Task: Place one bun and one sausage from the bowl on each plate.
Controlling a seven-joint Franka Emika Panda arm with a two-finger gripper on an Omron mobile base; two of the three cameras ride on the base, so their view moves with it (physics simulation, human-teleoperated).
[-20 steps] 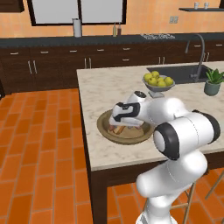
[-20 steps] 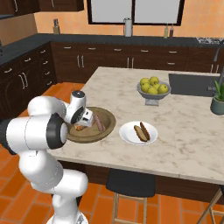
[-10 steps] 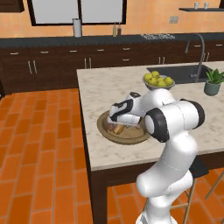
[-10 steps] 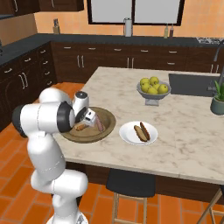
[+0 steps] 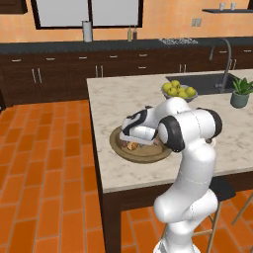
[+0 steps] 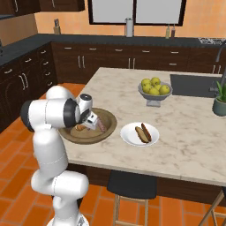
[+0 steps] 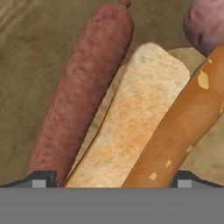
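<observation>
- We have the gripper (image 6: pixel 89 125) low in the bowl (image 6: pixel 108 128) at the surface's left end, jaws wide, nothing held.
- Hand view, left to right: sausage (image 7: pixel 81 92), then bun (image 7: pixel 131 127) betw. the tips, w/ a browner crust (image 7: pixel 183 127) alongside.
- Right of bowl, white plate (image 6: pixel 128 134) already has bun + sausage; we can't spot the blue plate.
- Step, we judge: picking the bun for plate no. 2. Next: drop a bit, close on it, lift.

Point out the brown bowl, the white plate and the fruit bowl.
brown bowl (image 6: pixel 110 122), right base view, right rim.
white plate (image 6: pixel 129 135), right base view, bare left part.
fruit bowl (image 6: pixel 154 98), right base view, grey front wall.
</observation>
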